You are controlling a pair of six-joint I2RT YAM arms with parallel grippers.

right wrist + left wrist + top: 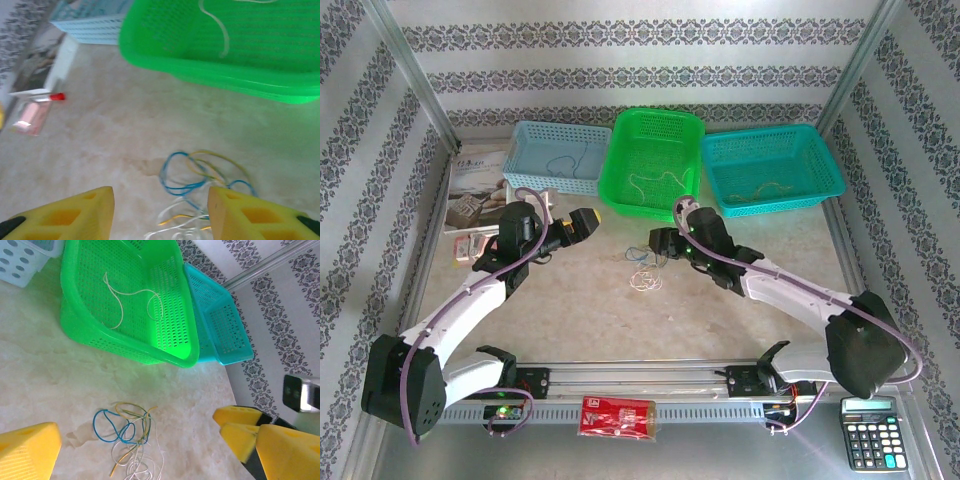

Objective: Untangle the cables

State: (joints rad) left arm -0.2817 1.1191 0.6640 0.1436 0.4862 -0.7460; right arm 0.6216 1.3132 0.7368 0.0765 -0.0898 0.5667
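From above, we are seeing the cables (645,270) lying in one small loose clump on the table (590,315), between the two arms and just in front of the green basket (618,160). The left gripper (582,222) is hanging off to the clump's left. The right gripper (660,243) is sitting close on its far right side, so we are judging it the better placed to take a strand. Three baskets are standing in a row at the back. The pale blue basket (520,140) is holding a thin blue cord (575,160), the green one a pale cord (655,182), and the teal basket (820,150) a tan cord (765,188). We are reading that as one bin per colour.

On the left wrist camera, we are keeping the left gripper (135,440) spread wide with nothing in it, above the cables (131,432). Blue, yellow-green and whitish strands are looping through one another there. The green basket (125,347) is showing its pale cord (130,295).

On the right wrist camera, slightly blurred, the right gripper (157,210) is also gaping and empty. The cables (200,175) are lying just ahead of its tips, and the green basket (225,55) is beyond them.
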